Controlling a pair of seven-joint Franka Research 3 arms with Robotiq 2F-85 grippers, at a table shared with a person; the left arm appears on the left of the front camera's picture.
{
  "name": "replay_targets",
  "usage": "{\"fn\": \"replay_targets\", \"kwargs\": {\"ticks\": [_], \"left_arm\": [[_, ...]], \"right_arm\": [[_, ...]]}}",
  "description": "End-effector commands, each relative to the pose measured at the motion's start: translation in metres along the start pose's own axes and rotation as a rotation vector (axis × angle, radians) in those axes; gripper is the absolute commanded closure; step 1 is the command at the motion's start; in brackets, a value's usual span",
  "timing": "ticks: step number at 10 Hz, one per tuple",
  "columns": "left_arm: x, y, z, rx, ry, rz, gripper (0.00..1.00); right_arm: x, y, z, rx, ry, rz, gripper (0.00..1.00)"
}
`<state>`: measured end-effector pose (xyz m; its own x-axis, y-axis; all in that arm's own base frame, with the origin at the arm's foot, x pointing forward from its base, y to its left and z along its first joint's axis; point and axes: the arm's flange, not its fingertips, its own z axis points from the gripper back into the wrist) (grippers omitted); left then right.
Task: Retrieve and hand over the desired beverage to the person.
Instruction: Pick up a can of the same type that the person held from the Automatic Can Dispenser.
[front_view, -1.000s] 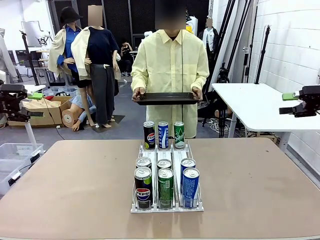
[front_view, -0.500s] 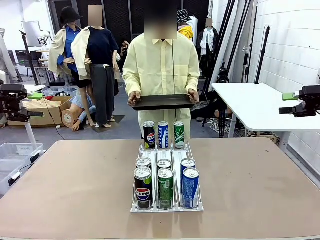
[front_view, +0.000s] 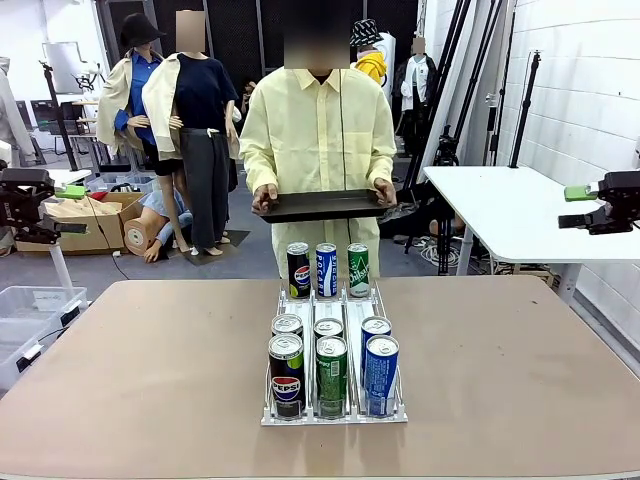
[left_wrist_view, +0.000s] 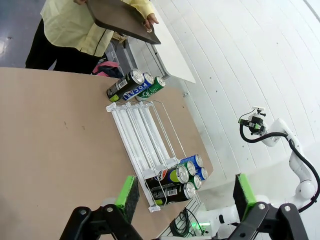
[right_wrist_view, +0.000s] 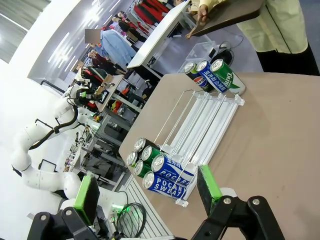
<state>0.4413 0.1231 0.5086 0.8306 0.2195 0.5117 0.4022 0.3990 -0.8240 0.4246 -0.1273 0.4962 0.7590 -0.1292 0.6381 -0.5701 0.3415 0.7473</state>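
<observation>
Pale-yellow shirt on the person (front_view: 318, 140) beyond the far side of the counter (front_view: 130, 360), dark tray (front_view: 320, 205) held in both hands; cans (front_view: 331, 365) in a wire rack (front_view: 345, 303) mid-counter, three at the far end, six near; left pincer (left_wrist_view: 186, 197) and right pincer (right_wrist_view: 149, 192) spread wide, empty, well apart from them.

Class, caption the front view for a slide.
Person in pale yellow shirt holds dark tray beyond a clear rack of nine drink cans on a tan table.
</observation>
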Motion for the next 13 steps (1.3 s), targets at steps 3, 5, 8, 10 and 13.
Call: {"fn": "replay_targets", "kwargs": {"ticks": [3, 5, 8, 10, 13], "left_arm": [[0.0007, -0.0008, 0.0009, 0.001, -0.005, -0.002, 0.0], [0.0007, -0.0008, 0.0009, 0.001, -0.005, -0.002, 0.0], [0.0007, -0.0008, 0.0009, 0.001, -0.005, -0.002, 0.0], [0.0007, -0.0008, 0.0009, 0.001, -0.005, -0.002, 0.0], [0.0007, -0.0008, 0.0009, 0.001, -0.005, -0.002, 0.0]], "right_arm": [[-0.0009, 0.0004, 0.0002, 0.011, 0.001, -0.003, 0.0], [-0.0009, 0.0004, 0.0002, 0.011, 0.001, -0.003, 0.0], [-0.0009, 0.0004, 0.0002, 0.011, 0.001, -0.003, 0.0], [-0.0009, 0.0004, 0.0002, 0.011, 0.001, -0.003, 0.0], [-0.0009, 0.0004, 0.0002, 0.011, 0.001, -0.003, 0.0]]}}
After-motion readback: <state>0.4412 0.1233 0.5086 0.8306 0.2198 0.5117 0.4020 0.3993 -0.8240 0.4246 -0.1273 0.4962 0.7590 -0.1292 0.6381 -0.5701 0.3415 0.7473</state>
